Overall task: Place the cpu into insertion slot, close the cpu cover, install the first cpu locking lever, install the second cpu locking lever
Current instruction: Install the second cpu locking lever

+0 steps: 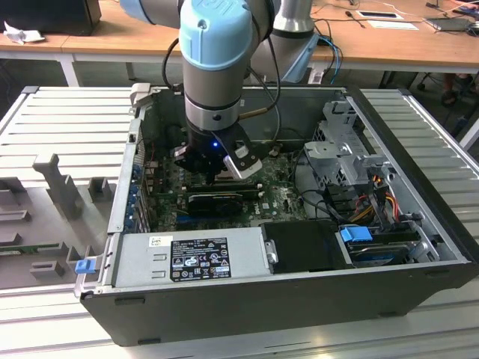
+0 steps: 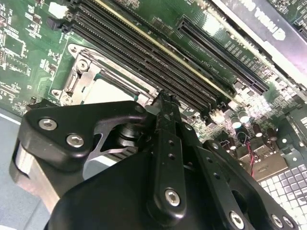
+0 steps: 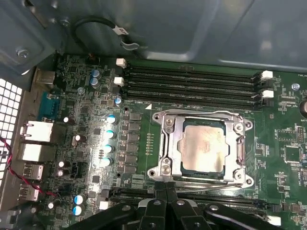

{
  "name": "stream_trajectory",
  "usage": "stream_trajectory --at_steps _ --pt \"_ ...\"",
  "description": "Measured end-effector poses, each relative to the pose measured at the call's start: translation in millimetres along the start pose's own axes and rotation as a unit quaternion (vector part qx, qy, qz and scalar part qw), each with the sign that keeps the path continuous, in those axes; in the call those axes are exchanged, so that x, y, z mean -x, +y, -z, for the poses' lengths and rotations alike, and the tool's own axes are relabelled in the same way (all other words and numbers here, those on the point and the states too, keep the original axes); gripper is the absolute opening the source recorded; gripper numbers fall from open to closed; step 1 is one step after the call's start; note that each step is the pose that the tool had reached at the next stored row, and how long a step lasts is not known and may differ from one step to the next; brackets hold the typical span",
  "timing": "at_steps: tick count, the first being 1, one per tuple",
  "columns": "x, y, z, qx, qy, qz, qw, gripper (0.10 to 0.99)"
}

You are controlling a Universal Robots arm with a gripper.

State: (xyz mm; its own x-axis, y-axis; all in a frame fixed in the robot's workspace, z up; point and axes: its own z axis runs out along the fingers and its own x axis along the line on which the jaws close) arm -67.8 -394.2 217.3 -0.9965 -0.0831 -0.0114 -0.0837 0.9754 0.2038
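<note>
Silvery-beige and flat, the cpu (image 3: 203, 146) already sits in the insertion slot (image 3: 165, 168), with the thin metal cpu cover (image 3: 238, 143) lying down around it and a slim locking lever (image 3: 211, 182) running along the socket's near edge. The chip looks light, stiff and fragile; the springy lever wire seems best pushed near its free end. The end effector (image 3: 166, 191) hovers just beside that lever with fingertips pressed together, holding nothing. Everything lies on a green motherboard (image 3: 86, 120) inside an open computer case (image 1: 419, 217), cramped by memory slots (image 3: 192, 86) and a power supply (image 1: 187, 254).
</note>
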Motion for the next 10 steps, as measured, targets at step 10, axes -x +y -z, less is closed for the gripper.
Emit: stream_trajectory --at_steps 10 --pt "-6.7 -2.9 -8.5 0.0086 -0.0007 0.000 1.0000 0.106"
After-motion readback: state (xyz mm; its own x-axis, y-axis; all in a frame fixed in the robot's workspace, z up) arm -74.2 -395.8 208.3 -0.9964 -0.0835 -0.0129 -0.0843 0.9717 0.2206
